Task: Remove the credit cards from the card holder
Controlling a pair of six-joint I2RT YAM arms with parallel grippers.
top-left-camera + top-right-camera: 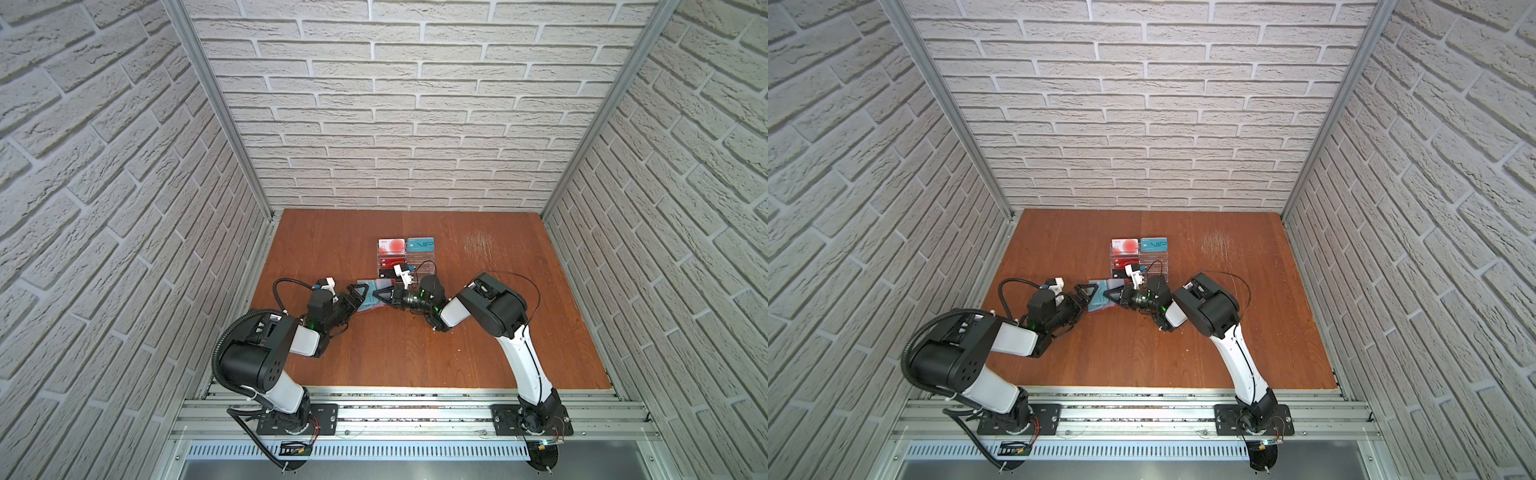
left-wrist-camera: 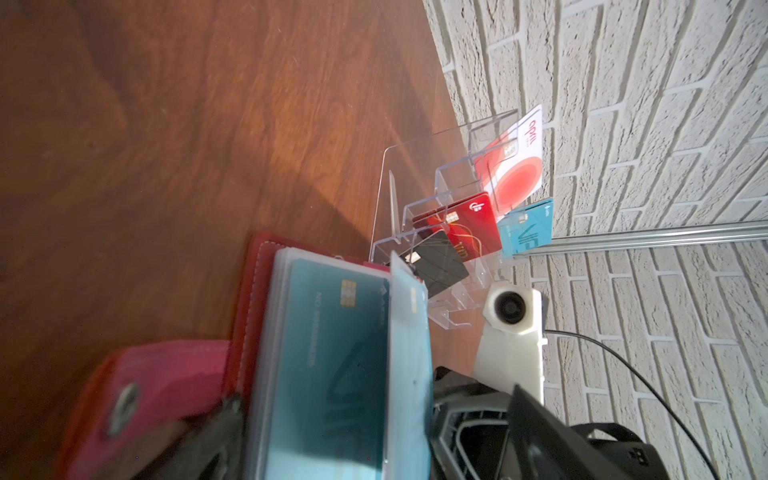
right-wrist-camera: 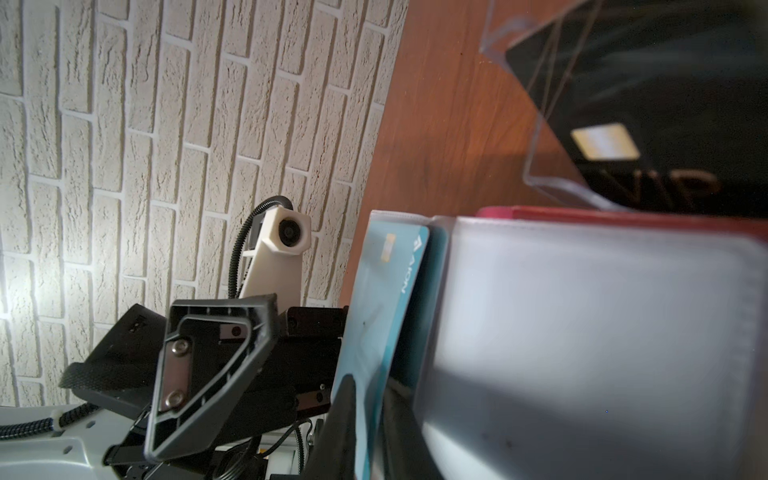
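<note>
Brick walls (image 1: 374, 124) box in the wooden worktop (image 1: 457, 332), where the red card holder (image 2: 249, 282) lies open just before a clear stand (image 1: 419, 262). Our right fingers (image 3: 347, 415) look clamped on a teal card (image 3: 386, 299) tilted up from the sleeves. Our left fingers (image 3: 216, 365) gape beside the holder. We should pin the holder, then pull straight.

"VIP" on stand's teal card (image 1: 420, 244), "AION" on wallet's teal card (image 3: 386, 299), "april" on white-red card (image 2: 519, 166).
</note>
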